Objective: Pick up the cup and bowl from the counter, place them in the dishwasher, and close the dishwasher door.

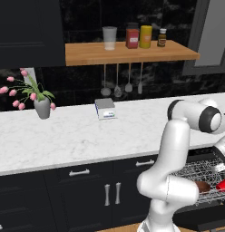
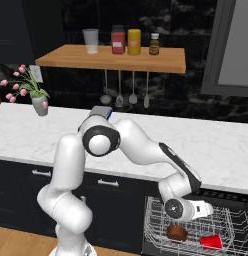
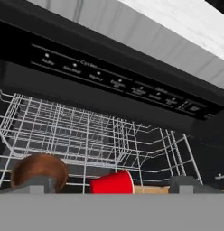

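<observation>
1. Left base view: the counter (image 1: 78,136) has no dishes left on it. I see the arm bent down to the right, toward the pulled-out rack (image 1: 202,172) of the dishwasher (image 1: 209,156). The bowl (image 1: 203,186) and the cup (image 1: 223,184) both sit in that rack, near each other.
2. Right base view: the gripper (image 2: 212,209) hangs low over the rack (image 2: 161,220), just above the bowl (image 2: 176,232) and the cup (image 2: 211,242), which lies on its side. The jaws hold nothing.
3. Hand view: the fingertips (image 3: 37,184) stand wide apart, empty. The bowl (image 3: 38,168) sits left, the cup (image 3: 112,182) tipped over at centre, with the control strip (image 3: 118,81) above.
4. My read: both dishes are loaded, so only the door-closing step remains. I can't see the door itself. Next I need to back the hand clear of the rack, get under the door and swing it up shut.
</observation>
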